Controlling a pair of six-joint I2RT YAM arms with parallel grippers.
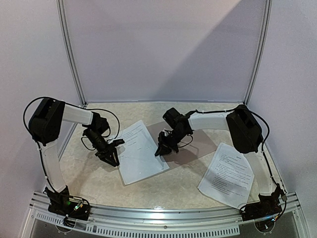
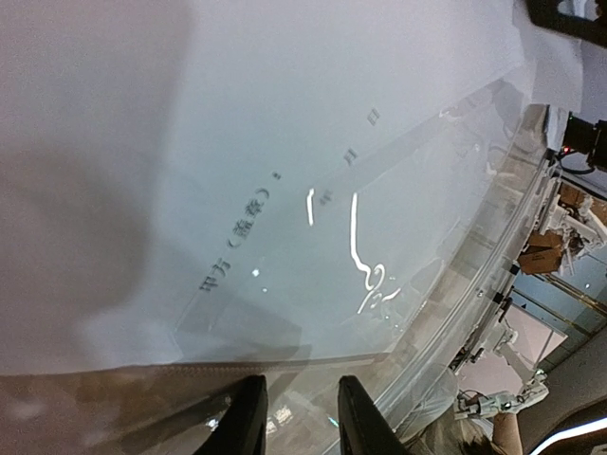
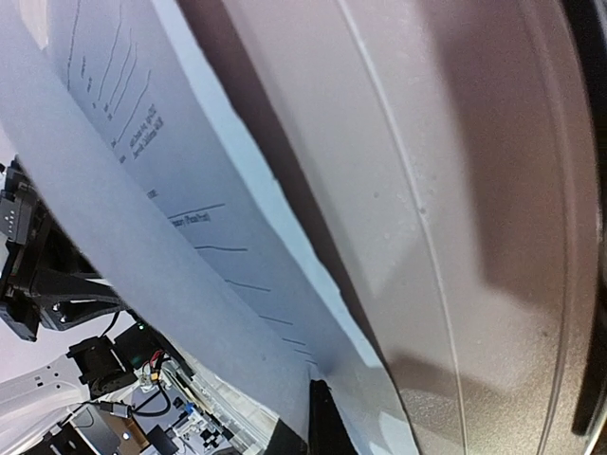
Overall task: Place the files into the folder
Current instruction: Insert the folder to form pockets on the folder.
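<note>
Beige marbled tabletop [image 1: 173, 191] carries a white printed file [image 1: 141, 156] at centre left, a tan folder [image 1: 205, 144] at centre beside it, and a second file [image 1: 229, 174] at lower right.
</note>
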